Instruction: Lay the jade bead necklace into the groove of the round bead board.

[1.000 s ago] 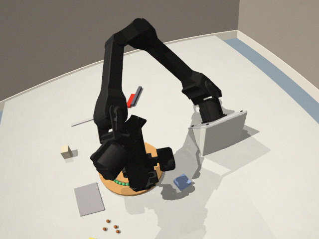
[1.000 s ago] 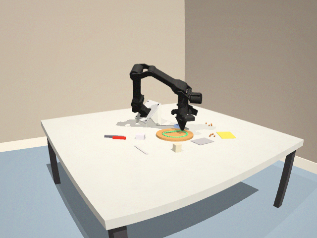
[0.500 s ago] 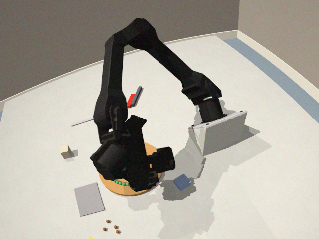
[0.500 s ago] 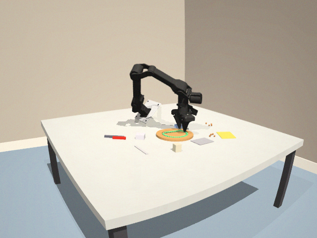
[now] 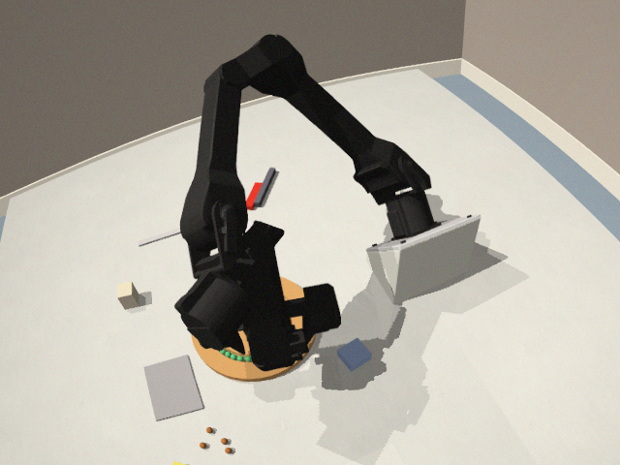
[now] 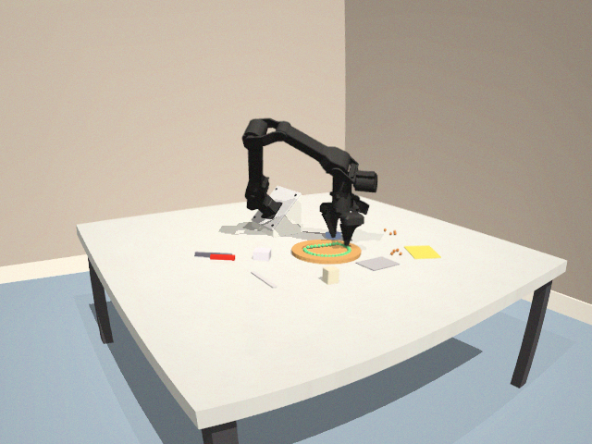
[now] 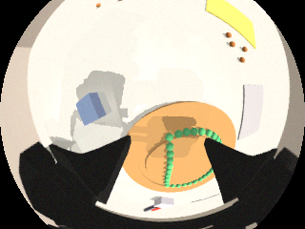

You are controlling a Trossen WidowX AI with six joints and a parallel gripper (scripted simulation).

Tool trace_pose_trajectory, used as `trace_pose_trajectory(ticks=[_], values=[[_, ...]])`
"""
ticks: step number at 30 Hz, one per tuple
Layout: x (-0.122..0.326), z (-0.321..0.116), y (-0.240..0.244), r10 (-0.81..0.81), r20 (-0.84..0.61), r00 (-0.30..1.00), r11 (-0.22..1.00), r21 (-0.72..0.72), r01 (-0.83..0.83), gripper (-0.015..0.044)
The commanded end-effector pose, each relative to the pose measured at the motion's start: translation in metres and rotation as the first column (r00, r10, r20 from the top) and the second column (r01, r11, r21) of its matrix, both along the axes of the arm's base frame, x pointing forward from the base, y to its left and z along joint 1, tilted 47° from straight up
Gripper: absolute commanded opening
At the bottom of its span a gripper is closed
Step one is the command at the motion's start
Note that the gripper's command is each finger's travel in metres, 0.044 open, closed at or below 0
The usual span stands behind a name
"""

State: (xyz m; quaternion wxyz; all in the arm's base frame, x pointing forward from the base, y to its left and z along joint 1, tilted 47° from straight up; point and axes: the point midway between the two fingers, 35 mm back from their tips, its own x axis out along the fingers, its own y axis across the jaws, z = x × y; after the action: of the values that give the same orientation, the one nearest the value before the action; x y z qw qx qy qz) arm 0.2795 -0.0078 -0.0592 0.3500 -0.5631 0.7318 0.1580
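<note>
The round orange bead board (image 5: 240, 372) (image 6: 297, 251) (image 7: 216, 114) lies flat on the table. The jade bead necklace (image 5: 233, 356) (image 6: 327, 255) (image 7: 194, 132) lies on it as a closed-looking loop. In the wrist view its right side curves round near the board's edge, while its left side runs nearly straight across the board, inside the curved groove, whose left arc shows bare. My gripper (image 6: 339, 240) (image 7: 168, 139) is open and empty, low over the board, its fingers wide apart. The right finger hides some beads in the wrist view; the arm hides much of the loop in the top view.
A blue block (image 5: 355, 354) (image 7: 91, 110) stands beside the board. A grey pad (image 5: 173, 387) (image 6: 377, 263), small brown beads (image 5: 224, 441) (image 6: 396, 252), a yellow sheet (image 6: 422, 252), a cream block (image 5: 128, 294), a white block (image 6: 262, 253), a thin bar (image 6: 264, 279) and a red-and-dark object (image 6: 222, 256) lie around.
</note>
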Motion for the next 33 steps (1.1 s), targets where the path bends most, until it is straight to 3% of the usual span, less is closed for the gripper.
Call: trace_pose_trajectory(ticks=[1, 8, 20, 25, 33], values=[[0.0, 0.0, 0.001, -0.005, 0.002, 1.0, 1.0, 0.004, 0.005, 0.044], [0.0, 0.0, 0.001, -0.005, 0.002, 1.0, 1.0, 0.004, 0.005, 0.044], [-0.013, 0.076, -0.035, 0.083, -0.089, 0.993, 0.996, 0.021, -0.081, 0.0125], [-0.022, 0.099, -0.047, 0.111, -0.119, 0.987, 0.994, 0.027, -0.108, 0.012], [-0.024, 0.089, -0.058, 0.111, -0.119, 0.987, 0.994, 0.026, -0.108, 0.012]])
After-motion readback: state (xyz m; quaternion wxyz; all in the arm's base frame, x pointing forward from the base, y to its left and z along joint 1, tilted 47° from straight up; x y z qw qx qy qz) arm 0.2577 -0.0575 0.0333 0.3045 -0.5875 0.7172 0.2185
